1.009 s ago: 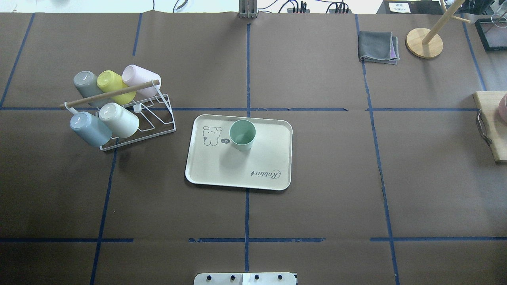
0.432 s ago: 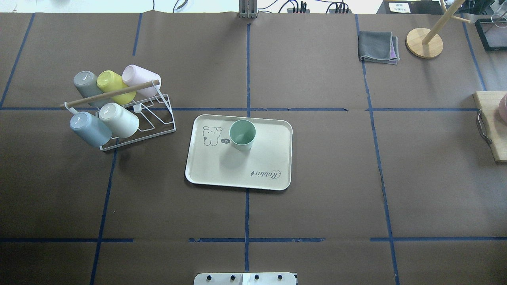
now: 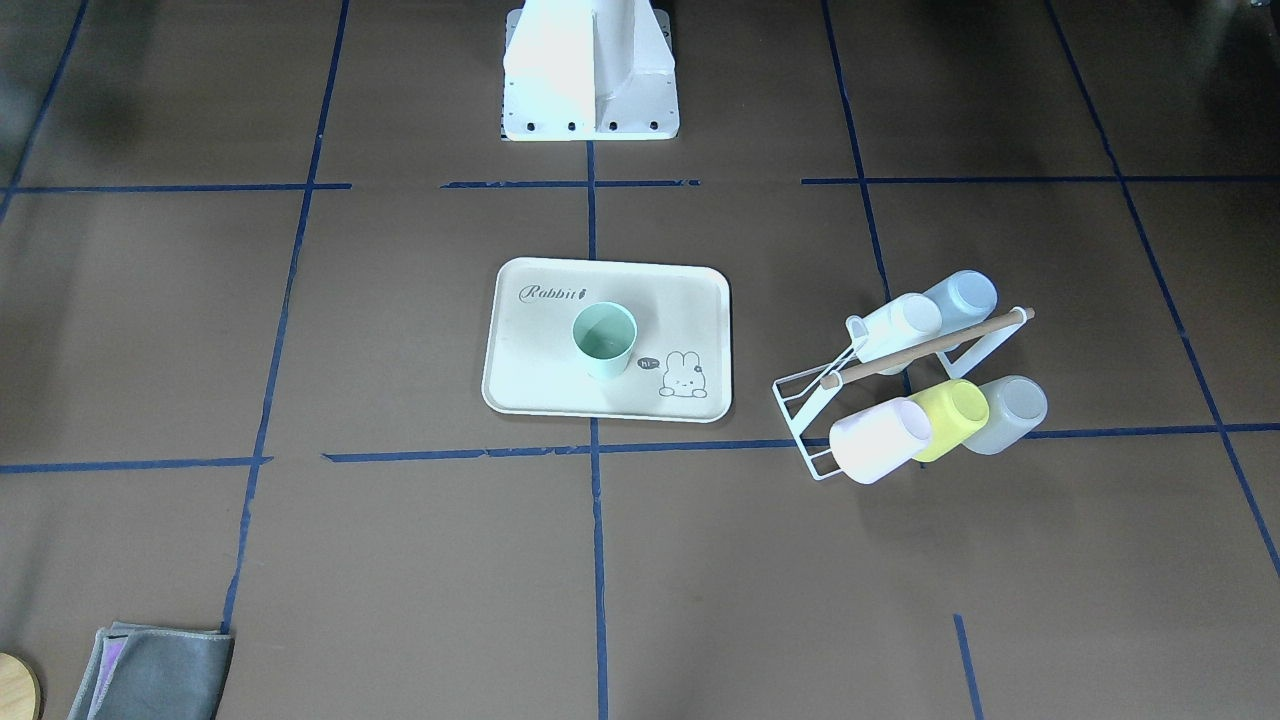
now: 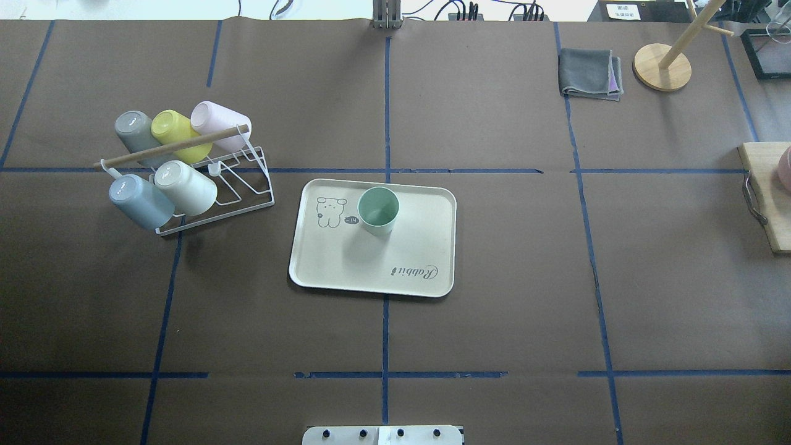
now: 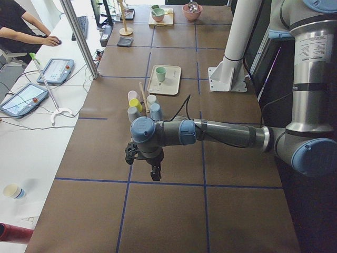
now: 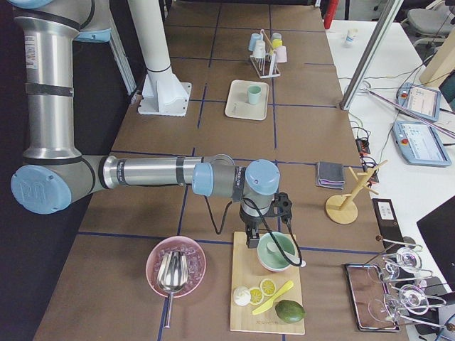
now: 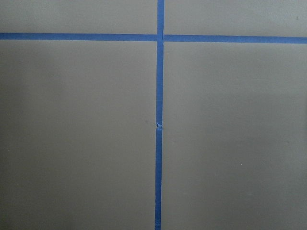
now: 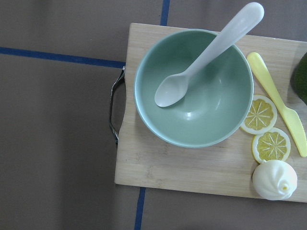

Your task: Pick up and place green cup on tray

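Nothing has moved since a second ago. Front view: the small pale mint-green plastic cup point(image 3: 604, 340) stands upright on the cream rectangular rimmed tray point(image 3: 540, 385), mid-desk. Overhead: the same. Left side view: my left gripper point(image 5: 154, 174) hangs over the desk's left end, wide open. Right side view: my right gripper point(image 6: 250, 239) hangs over the wooden board point(image 6: 242, 275) at the right end, also wide open.

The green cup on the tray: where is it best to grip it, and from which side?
Probably from above, pinching the rim wall, one finger inside, one outside: the green cup stands upright, mouth open, alone on the tray.
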Tool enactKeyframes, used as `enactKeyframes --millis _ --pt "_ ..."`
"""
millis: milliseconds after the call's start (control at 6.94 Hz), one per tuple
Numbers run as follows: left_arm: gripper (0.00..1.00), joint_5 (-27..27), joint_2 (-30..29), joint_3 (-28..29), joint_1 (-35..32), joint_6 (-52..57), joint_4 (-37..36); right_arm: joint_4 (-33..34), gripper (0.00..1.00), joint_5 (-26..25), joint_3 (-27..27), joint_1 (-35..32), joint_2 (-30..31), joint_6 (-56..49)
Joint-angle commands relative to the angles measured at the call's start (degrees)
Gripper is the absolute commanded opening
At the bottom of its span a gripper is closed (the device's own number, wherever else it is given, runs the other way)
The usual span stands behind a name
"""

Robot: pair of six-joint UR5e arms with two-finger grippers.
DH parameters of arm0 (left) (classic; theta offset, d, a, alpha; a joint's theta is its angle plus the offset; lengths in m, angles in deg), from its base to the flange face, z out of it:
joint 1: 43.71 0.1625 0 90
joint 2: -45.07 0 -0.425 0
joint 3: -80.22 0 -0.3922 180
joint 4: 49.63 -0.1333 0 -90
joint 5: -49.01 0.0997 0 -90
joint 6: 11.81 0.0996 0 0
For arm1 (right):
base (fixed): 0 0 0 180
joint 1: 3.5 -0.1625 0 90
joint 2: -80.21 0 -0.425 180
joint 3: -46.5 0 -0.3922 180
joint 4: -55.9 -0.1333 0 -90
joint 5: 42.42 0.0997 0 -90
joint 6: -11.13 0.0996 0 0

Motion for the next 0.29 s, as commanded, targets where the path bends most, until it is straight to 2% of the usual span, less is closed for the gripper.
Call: enactKeyframes --millis 0,144 --pt "1.0 0.01 -0.15 -0.27 -0.1 0.0 0.0 0.03 1.0 0.02 -0.04 -0.02 0.2 0.01" --pt "1.0 0.09 -0.06 -0.1 -0.02 0.09 0.09 0.03 1.0 0.11 -0.13 -0.02 0.29 0.01"
